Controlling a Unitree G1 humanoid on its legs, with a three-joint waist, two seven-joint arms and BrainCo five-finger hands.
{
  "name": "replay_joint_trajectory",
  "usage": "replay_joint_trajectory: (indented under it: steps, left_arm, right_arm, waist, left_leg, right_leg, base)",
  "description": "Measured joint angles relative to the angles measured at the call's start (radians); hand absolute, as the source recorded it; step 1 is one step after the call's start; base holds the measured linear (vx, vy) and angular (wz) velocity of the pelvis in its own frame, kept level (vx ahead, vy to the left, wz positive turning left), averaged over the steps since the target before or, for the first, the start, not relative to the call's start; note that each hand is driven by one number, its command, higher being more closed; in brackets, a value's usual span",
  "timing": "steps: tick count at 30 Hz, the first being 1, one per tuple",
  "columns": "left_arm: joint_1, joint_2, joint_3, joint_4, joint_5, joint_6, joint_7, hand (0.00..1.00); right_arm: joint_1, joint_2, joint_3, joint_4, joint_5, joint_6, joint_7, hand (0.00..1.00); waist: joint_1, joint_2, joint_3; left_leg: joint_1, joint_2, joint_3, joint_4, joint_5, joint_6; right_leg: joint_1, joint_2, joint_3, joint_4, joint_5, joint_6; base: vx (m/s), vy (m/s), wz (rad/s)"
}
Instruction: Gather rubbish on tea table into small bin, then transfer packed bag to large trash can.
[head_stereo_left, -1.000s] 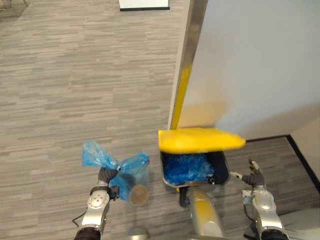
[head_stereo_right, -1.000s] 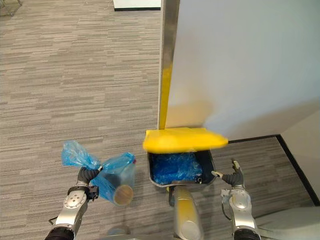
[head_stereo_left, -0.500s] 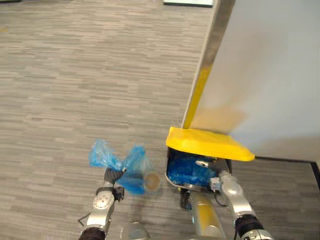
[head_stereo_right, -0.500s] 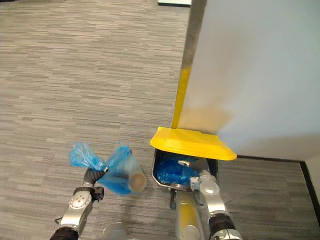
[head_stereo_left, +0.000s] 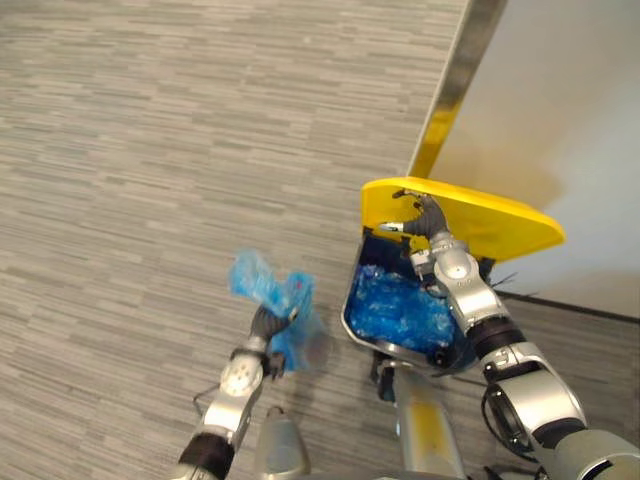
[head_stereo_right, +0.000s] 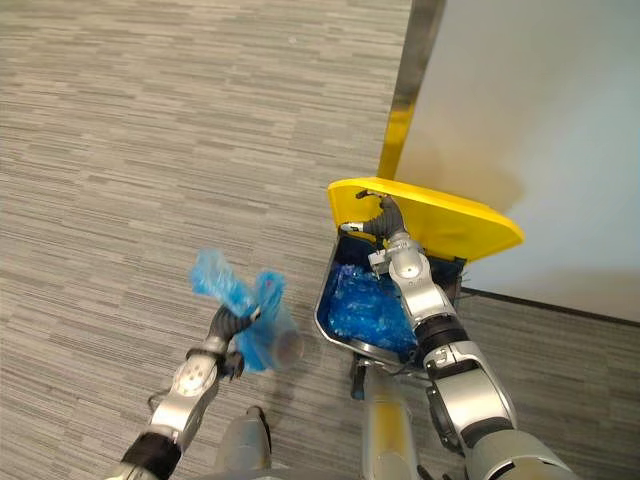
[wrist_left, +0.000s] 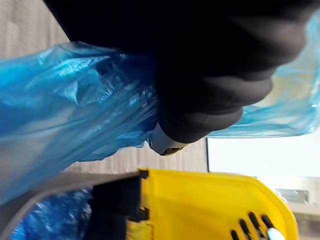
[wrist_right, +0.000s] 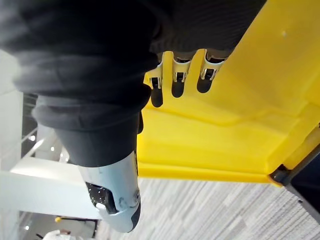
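Left arm is bent low, left hand (head_stereo_left: 264, 324) curled tight round the blue bag (head_stereo_left: 262, 285). Right arm reaches forward, right hand (head_stereo_left: 429, 218) pressing relaxed fingers against the yellow lid (head_stereo_left: 495, 222).

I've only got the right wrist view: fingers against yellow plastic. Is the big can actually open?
Observer: Yes. The right hand props the yellow lid tilted up, and the large trash can shows its blue liner inside.
Operator: Where's the packed bag?
Observer: In the left hand, fingers closed round the blue bag. It hangs over the floor to the left of the can, not over the opening.
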Motion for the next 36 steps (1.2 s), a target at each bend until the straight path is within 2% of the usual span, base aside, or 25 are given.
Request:
replay_joint_trajectory:
  steps: [4, 6, 9, 15, 17, 18, 19, 22, 23, 26, 31, 32, 36]
  left_arm:
    - [-0.075, -0.019, -0.133, -0.105, -0.032, -0.01, -0.002, 1.0]
    - [-0.143, -0.054, -0.231, -0.128, -0.041, -0.018, -0.003, 1.0]
    - [-0.22, -0.096, -0.287, -0.127, -0.04, -0.03, 0.0, 1.0]
    - [-0.376, -0.109, -0.299, -0.065, -0.019, -0.046, 0.042, 1.0]
    - [-0.429, -0.119, -0.296, 0.063, 0.02, -0.044, 0.066, 1.0]
    - [-0.44, -0.119, -0.292, 0.096, 0.031, -0.044, 0.067, 1.0]
    - [-0.468, -0.118, -0.269, 0.184, 0.057, -0.041, 0.077, 1.0]
    - [-0.503, -0.116, -0.247, 0.275, 0.079, -0.028, 0.086, 1.0]
    - [-0.522, -0.114, -0.241, 0.328, 0.11, -0.013, 0.086, 1.0]
    - [-0.542, -0.12, -0.248, 0.392, 0.164, 0.001, 0.084, 1.0]
    - [-0.589, -0.148, -0.259, 0.458, 0.235, 0.015, 0.084, 1.0]
    - [-0.599, -0.159, -0.244, 0.467, 0.253, 0.017, 0.084, 0.0]
    - [-0.599, -0.206, -0.183, 0.49, 0.312, 0.037, 0.087, 0.0]
  right_arm:
    - [-0.036, -0.007, 0.019, 0.0, 0.0, 0.001, 0.0, 0.0]
    - [-0.05, -0.03, 0.023, 0.0, -0.001, 0.001, 0.001, 0.0]
    - [-0.056, -0.043, 0.064, 0.0, -0.016, 0.001, 0.006, 0.0]
    - [-0.13, -0.097, 0.096, -0.001, -0.037, 0.001, 0.027, 0.0]
    - [-0.153, -0.113, 0.102, -0.002, -0.056, 0.001, 0.041, 0.0]
    - [-0.159, -0.114, 0.102, -0.003, -0.063, 0.0, 0.044, 0.0]
    - [-0.183, -0.12, 0.102, -0.005, -0.067, 0.0, 0.045, 0.0]
    - [-0.207, -0.141, 0.102, -0.006, -0.067, -0.001, 0.045, 0.0]
    - [-0.222, -0.148, 0.103, -0.006, -0.067, 0.0, 0.045, 0.0]
    - [-0.243, -0.156, 0.103, -0.02, -0.066, 0.0, 0.044, 0.0]
    - [-0.243, -0.161, 0.099, -0.155, -0.061, -0.002, 0.031, 0.0]
    - [-0.242, -0.156, 0.099, -0.183, -0.062, -0.004, 0.018, 0.0]
    - [-0.233, -0.131, 0.091, -0.239, -0.073, -0.005, -0.017, 0.0]
  waist:
    - [-0.026, 0.001, 0.029]
    - [-0.031, 0.0, 0.039]
    - [-0.045, -0.002, 0.04]
    - [-0.072, -0.007, 0.091]
    - [-0.084, -0.011, 0.1]
    - [-0.091, -0.015, 0.104]
    - [-0.107, -0.031, 0.13]
    - [-0.124, -0.052, 0.158]
    - [-0.127, -0.056, 0.166]
    - [-0.127, -0.056, 0.18]
    - [-0.126, -0.062, 0.21]
    - [-0.127, -0.064, 0.217]
    - [-0.123, -0.065, 0.218]
  left_leg:
    - [0.001, 0.0, 0.0, -0.001, 0.0, 0.0]
    - [0.006, -0.004, 0.004, -0.001, 0.001, -0.003]
    - [0.024, -0.006, 0.025, -0.005, -0.005, -0.007]
    - [0.048, -0.007, 0.052, -0.016, -0.016, -0.013]
    - [0.05, -0.006, 0.074, -0.017, -0.016, -0.016]
    - [0.05, -0.006, 0.077, -0.018, -0.016, -0.017]
    - [0.052, -0.006, 0.088, -0.016, -0.015, -0.017]
    - [0.04, -0.005, 0.102, -0.01, -0.018, -0.02]
    - [0.022, -0.002, 0.117, -0.002, -0.021, -0.021]
    - [0.003, 0.012, 0.15, 0.029, -0.038, -0.018]
    - [-0.072, 0.038, 0.177, 0.151, -0.096, -0.01]
    - [-0.09, 0.054, 0.197, 0.18, -0.107, -0.013]
    - [-0.122, 0.1, 0.249, 0.243, -0.122, -0.016]
  right_leg:
    - [-0.002, 0.002, 0.0, 0.005, -0.002, -0.003]
    - [-0.011, -0.001, 0.008, 0.028, -0.011, -0.009]
    - [-0.027, -0.002, 0.027, 0.073, -0.028, -0.009]
    - [-0.048, 0.006, 0.055, 0.104, -0.055, 0.006]
    - [-0.062, 0.019, 0.069, 0.105, -0.055, 0.005]
    - [-0.065, 0.02, 0.072, 0.107, -0.055, 0.005]
    - [-0.072, 0.024, 0.08, 0.106, -0.054, 0.004]
    - [-0.09, 0.028, 0.092, 0.103, -0.049, 0.004]
    - [-0.109, 0.039, 0.101, 0.089, -0.037, 0.009]
    - [-0.136, 0.058, 0.116, 0.084, -0.022, -0.007]
    - [-0.201, 0.071, 0.133, 0.114, -0.003, -0.036]
    - [-0.214, 0.072, 0.134, 0.121, -0.003, -0.036]
    - [-0.238, 0.069, 0.136, 0.13, 0.004, -0.045]
  base:
    - [0.01, 0.001, 0.0]
    - [0.04, 0.009, -0.04]
    - [0.07, 0.008, -0.12]
    - [0.02, -0.025, -0.15]
    - [0.01, -0.017, -0.24]
    - [0.01, -0.025, -0.23]
    - [0.01, -0.018, -0.14]
    - [-0.02, -0.036, -0.2]
    - [0.0, -0.026, -0.3]
    - [0.03, -0.015, -0.31]
    - [0.04, 0.01, -0.21]
    - [0.0, 0.027, -0.08]
    - [0.0, 0.036, -0.03]
